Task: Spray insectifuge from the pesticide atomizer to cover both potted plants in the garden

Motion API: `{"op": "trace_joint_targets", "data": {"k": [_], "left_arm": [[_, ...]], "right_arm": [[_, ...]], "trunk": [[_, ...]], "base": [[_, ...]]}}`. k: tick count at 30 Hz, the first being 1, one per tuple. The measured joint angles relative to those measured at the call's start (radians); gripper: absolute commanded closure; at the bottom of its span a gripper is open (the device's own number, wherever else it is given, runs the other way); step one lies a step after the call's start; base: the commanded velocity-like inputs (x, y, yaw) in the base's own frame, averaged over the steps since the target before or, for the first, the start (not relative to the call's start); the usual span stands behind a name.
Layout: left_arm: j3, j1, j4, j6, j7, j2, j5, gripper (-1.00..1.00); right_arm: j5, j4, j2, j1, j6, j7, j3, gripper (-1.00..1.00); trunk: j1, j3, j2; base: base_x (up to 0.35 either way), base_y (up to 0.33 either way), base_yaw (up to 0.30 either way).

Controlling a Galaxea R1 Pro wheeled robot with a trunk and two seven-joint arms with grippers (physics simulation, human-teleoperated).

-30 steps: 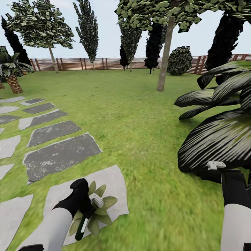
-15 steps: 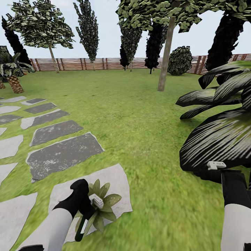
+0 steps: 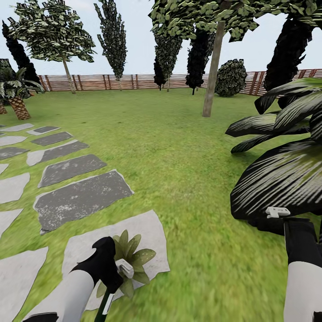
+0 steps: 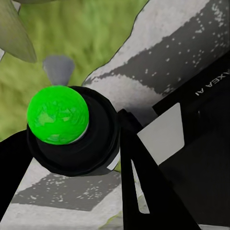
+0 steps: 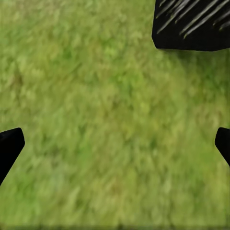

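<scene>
The left gripper (image 3: 114,275) is clamped on the atomizer (image 4: 58,115) — in the left wrist view its green-capped black body sits tight between the two fingers (image 4: 143,182), and in the head view a dark green stem (image 3: 103,307) hangs below the hand at about 7 o'clock. One plant (image 3: 129,259) lies just beside that gripper, at its 1 o'clock, its pale-speckled leaves spread over the edge of a grey slab (image 3: 152,232) where paving meets lawn (image 3: 179,147).

The right gripper (image 5: 115,139) hangs idle at 4 o'clock in the head view, its tips wide apart at the edges of its wrist view, over bare grass, near the dark palm (image 3: 281,179).

So the pick-up looks done and the spraying step is in hand. Which way the nozzle faces cannot be told. Next, I judge, the nozzle must point at the rosette and sweep across every leaf — then the second plant has to be found.
</scene>
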Motion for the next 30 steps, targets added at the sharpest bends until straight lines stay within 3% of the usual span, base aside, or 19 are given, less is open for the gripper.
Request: {"op": "trace_joint_targets", "data": {"k": [6, 12, 14, 24, 27, 30], "left_arm": [[0.001, -0.002, -0.012, 0.002, -0.005, -0.013, 0.014, 1.00], [0.002, -0.006, -0.015, 0.007, -0.025, -0.016, 0.121, 1.00], [0.002, -0.006, -0.015, 0.008, -0.026, -0.017, 0.131, 1.00], [-0.001, -0.006, -0.015, 0.006, -0.009, -0.014, 0.127, 1.00], [-0.001, -0.006, -0.013, 0.002, 0.059, 0.004, 0.089, 1.00], [0.000, -0.002, -0.006, 0.005, 0.118, 0.026, 0.074, 1.00]], "right_arm": [[0.000, 0.001, 0.000, 0.000, 0.000, 0.000, 0.001, -1.00], [0.000, 0.000, 0.000, 0.000, 0.000, 0.001, 0.001, -1.00], [0.000, 0.000, 0.000, 0.000, 0.000, 0.001, 0.001, -1.00], [0.002, 0.006, 0.008, 0.000, 0.000, -0.005, 0.004, -1.00], [0.000, 0.008, 0.010, 0.000, -0.001, -0.001, 0.004, -1.00], [-0.002, 0.035, 0.011, 0.000, 0.000, 0.000, 0.002, -1.00]], "trunk": [[0.000, 0.000, 0.000], [0.000, 0.000, 0.000], [0.000, 0.000, 0.000], [0.000, 0.000, 0.000], [0.000, 0.000, 0.000], [0.000, 0.000, 0.000]], "base": [[0.000, 0.000, 0.000], [0.000, 0.000, 0.000], [0.000, 0.000, 0.000], [0.000, 0.000, 0.000], [0.000, 0.000, 0.000], [0.000, 0.000, 0.000]]}}
